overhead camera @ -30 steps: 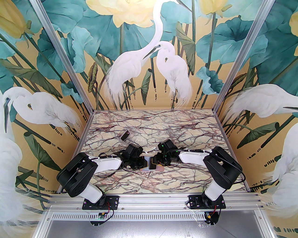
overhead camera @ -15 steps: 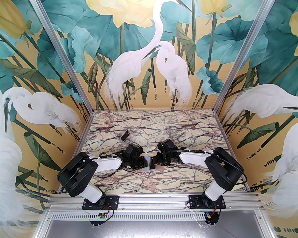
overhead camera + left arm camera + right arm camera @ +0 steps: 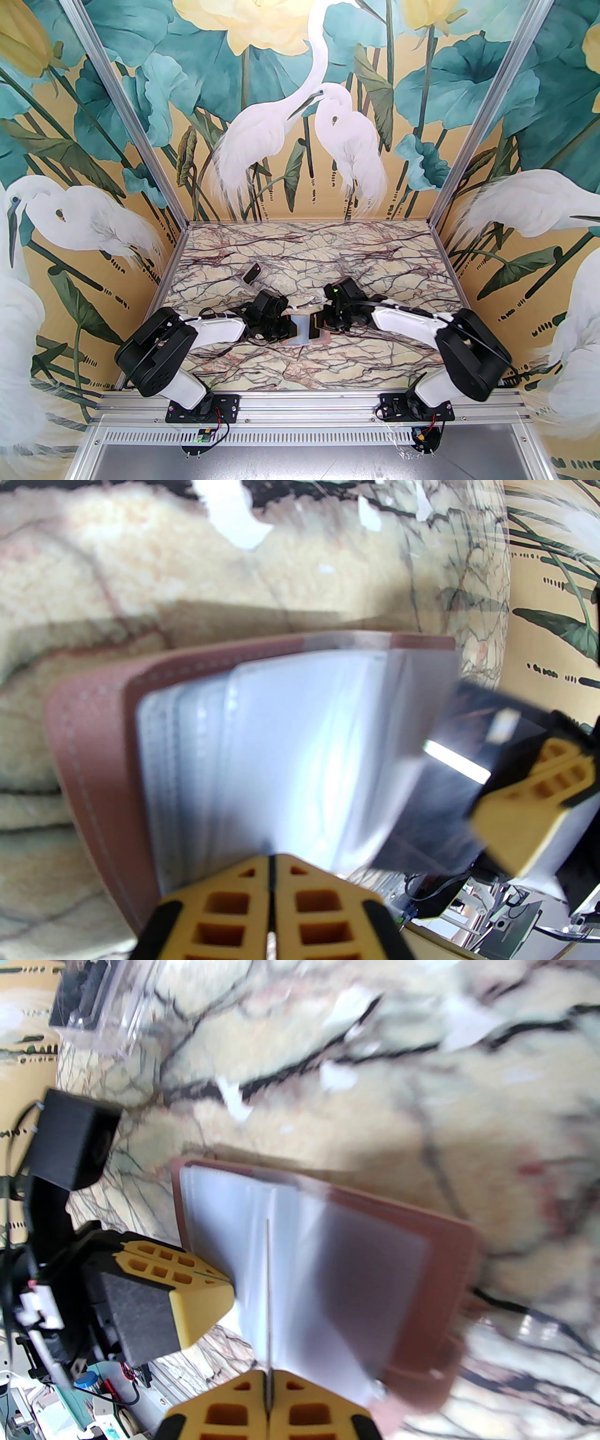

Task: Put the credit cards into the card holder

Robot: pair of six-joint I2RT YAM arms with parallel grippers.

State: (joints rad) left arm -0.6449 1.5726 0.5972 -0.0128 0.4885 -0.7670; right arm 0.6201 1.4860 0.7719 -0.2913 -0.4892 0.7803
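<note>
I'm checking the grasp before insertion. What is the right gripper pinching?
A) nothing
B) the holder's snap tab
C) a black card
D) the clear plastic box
C: the right gripper is shut on a thin black card, seen edge-on between its fingers, aimed at the card holder.

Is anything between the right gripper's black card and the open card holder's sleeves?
Nothing visible does. The black card in the right gripper touches the clear sleeves of the card holder; the left gripper pinches one.

Bright even light, blurred wrist views
</note>
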